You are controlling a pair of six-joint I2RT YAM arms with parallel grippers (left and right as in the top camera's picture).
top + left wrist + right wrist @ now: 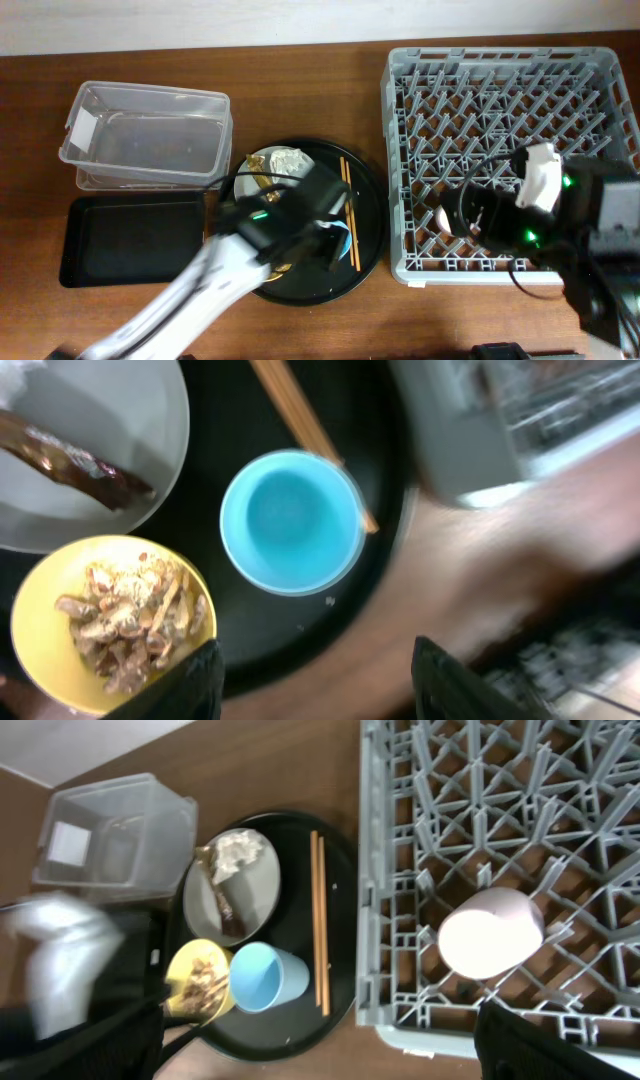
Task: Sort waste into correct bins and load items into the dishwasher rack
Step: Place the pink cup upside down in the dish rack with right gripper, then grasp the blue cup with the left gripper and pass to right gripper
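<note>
The grey dishwasher rack [500, 70] holds the pink cup [490, 931], which also shows in the overhead view [447, 217]. My right gripper [335, 1055] is open and empty above it. On the round black tray [368, 235] stand the light blue cup [290, 520], the yellow bowl [40, 610] with beige food scraps [125, 615], and the grey plate [120, 410] with the gold-brown wrapper [70, 460] and white napkin [288, 160]. The chopsticks [305, 425] lie beside the cup. My left gripper [320, 685] is open and empty just above the blue cup and bowl.
The clear tub [150, 135] stands at the back left with the shallow black rectangular tray [130, 240] in front of it. The rack's corner [470, 430] is close to the round tray's right side. My left arm [190, 300] crosses the front of the table.
</note>
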